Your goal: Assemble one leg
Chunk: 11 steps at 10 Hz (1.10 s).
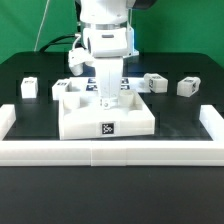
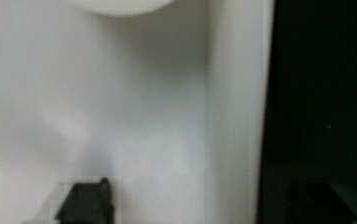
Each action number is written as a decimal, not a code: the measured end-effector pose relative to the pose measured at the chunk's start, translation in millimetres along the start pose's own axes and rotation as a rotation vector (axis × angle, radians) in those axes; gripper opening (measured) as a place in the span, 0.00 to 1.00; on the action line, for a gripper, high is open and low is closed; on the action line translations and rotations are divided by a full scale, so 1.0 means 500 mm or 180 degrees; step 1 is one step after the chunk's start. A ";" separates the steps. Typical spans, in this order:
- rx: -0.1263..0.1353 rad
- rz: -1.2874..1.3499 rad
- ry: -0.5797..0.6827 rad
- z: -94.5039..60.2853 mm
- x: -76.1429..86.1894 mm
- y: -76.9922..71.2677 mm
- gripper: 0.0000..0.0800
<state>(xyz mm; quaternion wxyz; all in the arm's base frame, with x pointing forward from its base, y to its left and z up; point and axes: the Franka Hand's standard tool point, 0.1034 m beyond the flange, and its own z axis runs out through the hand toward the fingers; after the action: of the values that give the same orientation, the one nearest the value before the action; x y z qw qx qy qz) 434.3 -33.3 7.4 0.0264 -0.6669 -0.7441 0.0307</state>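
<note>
The large white square panel (image 1: 105, 115) with raised rim lies in the middle of the table. My gripper (image 1: 108, 97) is lowered right onto it, near its far half. In the wrist view the panel (image 2: 139, 120) fills the picture as a blurred white surface, with black table (image 2: 326, 100) beside it. The two dark fingertips (image 2: 86, 205) stand wide apart, and my gripper (image 2: 207, 205) is open with the panel's raised rim between the jaws. Small white legs with tags lie on the table: two at the exterior view's left (image 1: 29, 87), two at its right (image 1: 153, 82) (image 1: 187, 87).
A low white wall (image 1: 110, 152) runs along the front of the table and turns up both sides (image 1: 6, 118) (image 1: 213, 118). A round white shape (image 2: 130, 6) shows blurred at the edge of the wrist view. A green backdrop stands behind.
</note>
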 end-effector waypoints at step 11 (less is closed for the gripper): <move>-0.0050 0.0002 -0.0002 -0.004 -0.001 0.007 0.08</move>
<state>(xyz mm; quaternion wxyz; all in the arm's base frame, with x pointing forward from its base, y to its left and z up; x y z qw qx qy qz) 437.7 -33.3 9.0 0.0208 -0.6673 -0.7440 0.0251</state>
